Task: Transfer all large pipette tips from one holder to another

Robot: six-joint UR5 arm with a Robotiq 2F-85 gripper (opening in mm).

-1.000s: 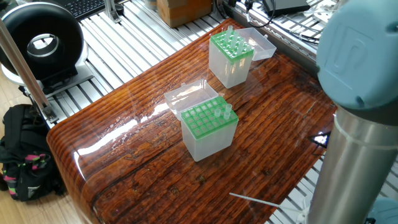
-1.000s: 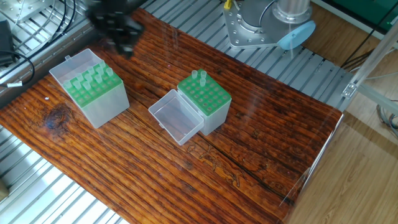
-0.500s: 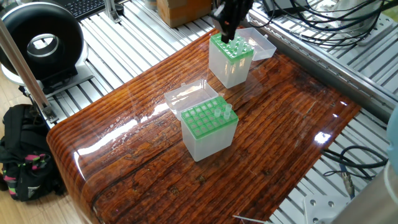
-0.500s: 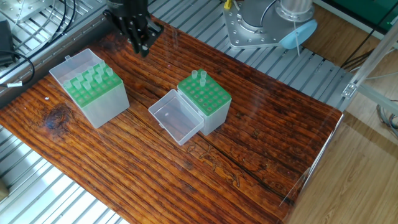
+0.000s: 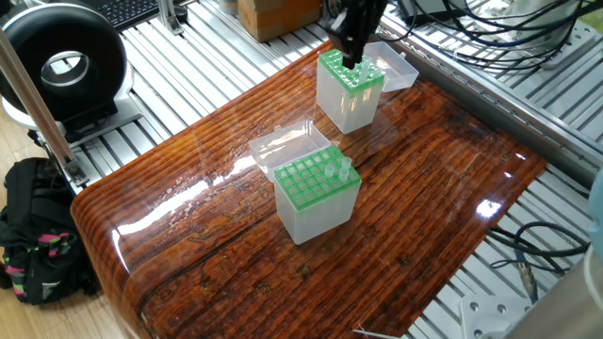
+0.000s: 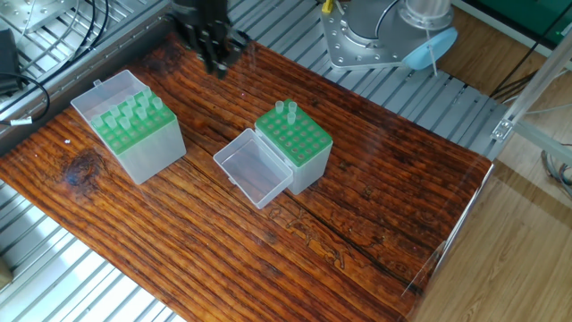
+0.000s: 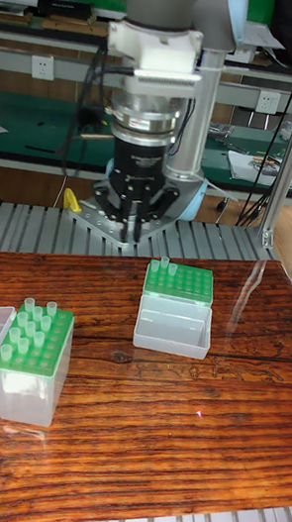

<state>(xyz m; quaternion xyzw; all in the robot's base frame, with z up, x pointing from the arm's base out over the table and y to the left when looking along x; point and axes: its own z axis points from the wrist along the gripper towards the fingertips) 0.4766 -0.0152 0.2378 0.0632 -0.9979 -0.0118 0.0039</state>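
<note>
Pipette tips (image 7: 30, 317) in box, apart from raised end effector (image 7: 134, 227)

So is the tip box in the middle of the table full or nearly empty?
Nearly empty. The middle tip box shows only three large pipette tips standing at one corner of its green rack; its other holes are bare, and its clear lid hangs open.

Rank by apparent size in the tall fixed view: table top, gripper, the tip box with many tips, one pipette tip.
1. table top, largest by far.
2. gripper and the fuller tip box: look about alike, and the box sits nearer the camera, so no ranking.
3. one pipette tip, smallest.
</note>
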